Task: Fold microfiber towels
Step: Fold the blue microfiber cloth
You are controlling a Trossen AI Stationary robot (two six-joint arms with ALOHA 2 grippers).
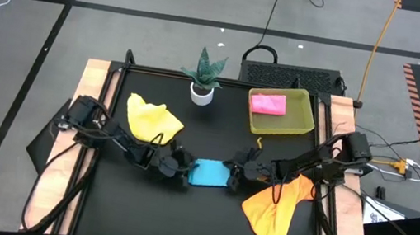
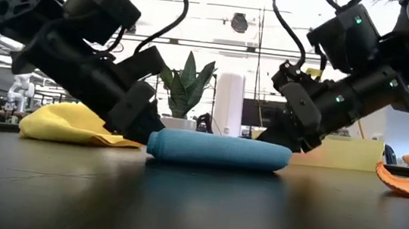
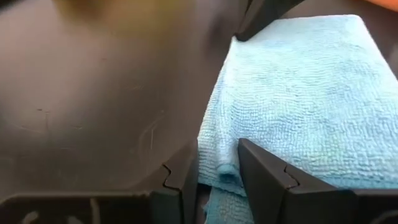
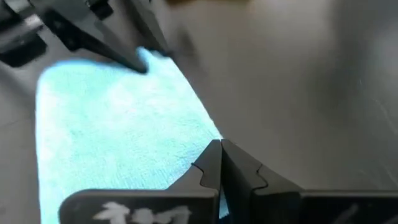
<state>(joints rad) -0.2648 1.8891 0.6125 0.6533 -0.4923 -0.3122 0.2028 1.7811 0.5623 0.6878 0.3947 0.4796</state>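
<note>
- Lying folded flat on the black table [image 1: 96,209], the light blue towel [image 1: 208,172] sits between the two grippers.
- Left gripper [image 3: 217,165] pinches an edge fold of the light blue towel between its fingers [image 3: 264,171].
- Right gripper [image 4: 220,163] has its fingers pressed together at the opposite edge; whether any cloth is caught cannot be told.
- Yellow towel [image 1: 151,119] lies crumpled just behind the left gripper.
- Orange towel [image 1: 275,211] lies spread beside the right gripper, under that arm.
- Pink towel [image 1: 269,104] rests folded in the yellow-green tray [image 1: 306,119], beyond the right gripper.
- Potted plant [image 1: 205,75] stands beside the tray.
</note>
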